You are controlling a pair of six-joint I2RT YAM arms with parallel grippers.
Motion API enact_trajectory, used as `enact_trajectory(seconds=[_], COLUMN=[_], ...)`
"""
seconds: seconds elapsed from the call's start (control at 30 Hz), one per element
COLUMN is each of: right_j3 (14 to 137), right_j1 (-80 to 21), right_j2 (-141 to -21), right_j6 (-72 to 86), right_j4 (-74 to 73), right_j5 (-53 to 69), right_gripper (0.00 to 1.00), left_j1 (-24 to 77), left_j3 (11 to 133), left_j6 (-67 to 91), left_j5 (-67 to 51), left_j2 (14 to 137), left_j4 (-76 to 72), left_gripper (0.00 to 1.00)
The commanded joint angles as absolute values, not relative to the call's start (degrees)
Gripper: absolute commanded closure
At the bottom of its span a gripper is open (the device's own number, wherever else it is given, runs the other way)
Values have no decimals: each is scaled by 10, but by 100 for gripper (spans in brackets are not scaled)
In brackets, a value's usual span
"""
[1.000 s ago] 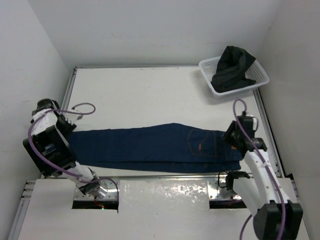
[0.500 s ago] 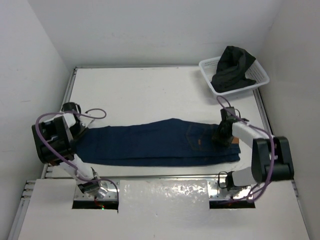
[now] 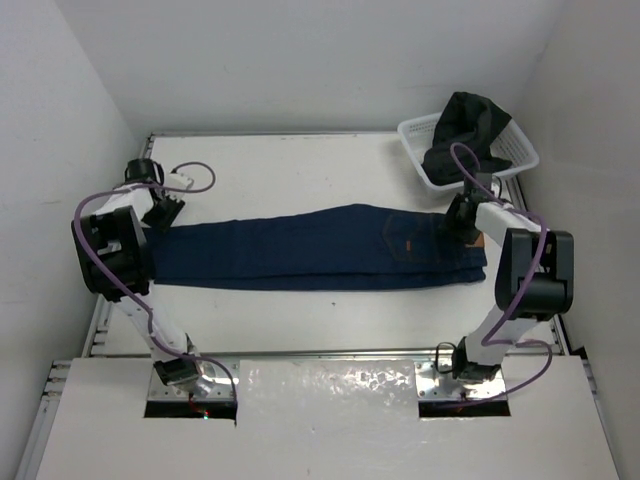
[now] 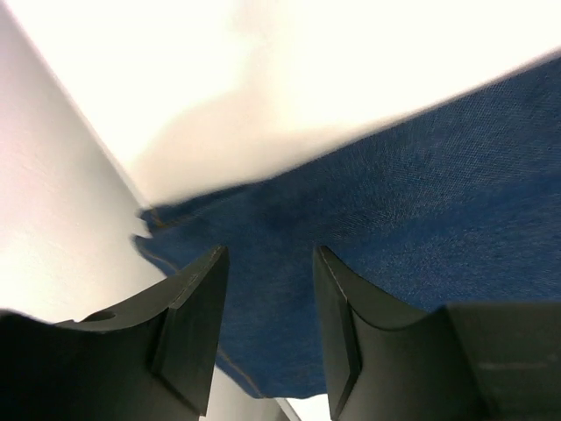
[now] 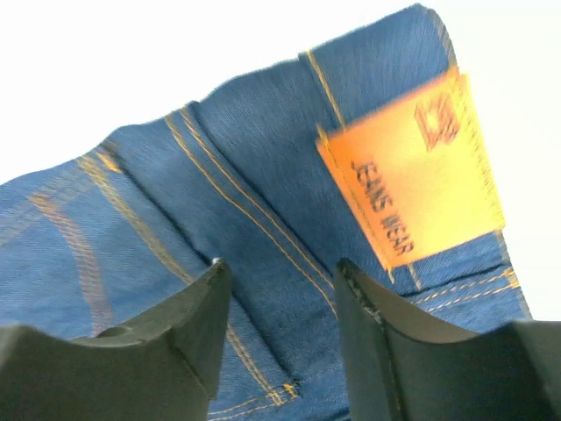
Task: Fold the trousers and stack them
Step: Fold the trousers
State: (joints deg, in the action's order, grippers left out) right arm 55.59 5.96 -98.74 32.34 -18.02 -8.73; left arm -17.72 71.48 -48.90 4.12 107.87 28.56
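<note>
The trousers (image 3: 300,250), dark navy jeans folded lengthwise, lie flat across the middle of the table, waist to the right. My left gripper (image 3: 160,215) is at the leg-hem end, part open on the denim (image 4: 421,202), which fills the gap between its jaws (image 4: 270,263). My right gripper (image 3: 462,222) is at the waistband end. Its jaws (image 5: 280,272) are part open on the denim beside the tan waistband patch (image 5: 412,184), with tan stitching (image 5: 237,210) running between them.
A white basket (image 3: 415,135) holding a dark garment (image 3: 462,130) stands at the back right, just behind my right arm. White walls enclose the table on the left, back and right. Bare table lies in front of and behind the jeans.
Both arms reached out to the ends of the jeans and moved them away from the near edge toward the middle of the table. The jeans now lie straighter.
</note>
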Motion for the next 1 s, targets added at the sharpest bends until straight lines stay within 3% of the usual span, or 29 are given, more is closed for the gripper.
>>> enact_trajectory(seconds=[0.0, 0.17, 0.2, 0.3, 0.37, 0.97], right_j3=[599, 570, 563, 542, 527, 475], right_j1=[69, 145, 153, 177, 190, 191], right_j2=[-934, -837, -832, -828, -830, -882], right_j6=[276, 321, 322, 316, 320, 302], right_j4=[-177, -234, -265, -295, -294, -273], right_j5=[-71, -20, -21, -23, -20, -53], right_gripper=[50, 44, 45, 62, 65, 50], left_j1=[-180, -221, -235, -269, -285, -308], left_j3=[777, 775, 756, 690, 682, 642], left_j6=[-491, -611, -673, -764, -776, -768], left_j5=[-11, -21, -10, 45, 53, 88], left_j2=[1036, 956, 946, 933, 947, 974], left_j4=[341, 407, 406, 404, 409, 366], left_gripper=[58, 57, 57, 57, 57, 56])
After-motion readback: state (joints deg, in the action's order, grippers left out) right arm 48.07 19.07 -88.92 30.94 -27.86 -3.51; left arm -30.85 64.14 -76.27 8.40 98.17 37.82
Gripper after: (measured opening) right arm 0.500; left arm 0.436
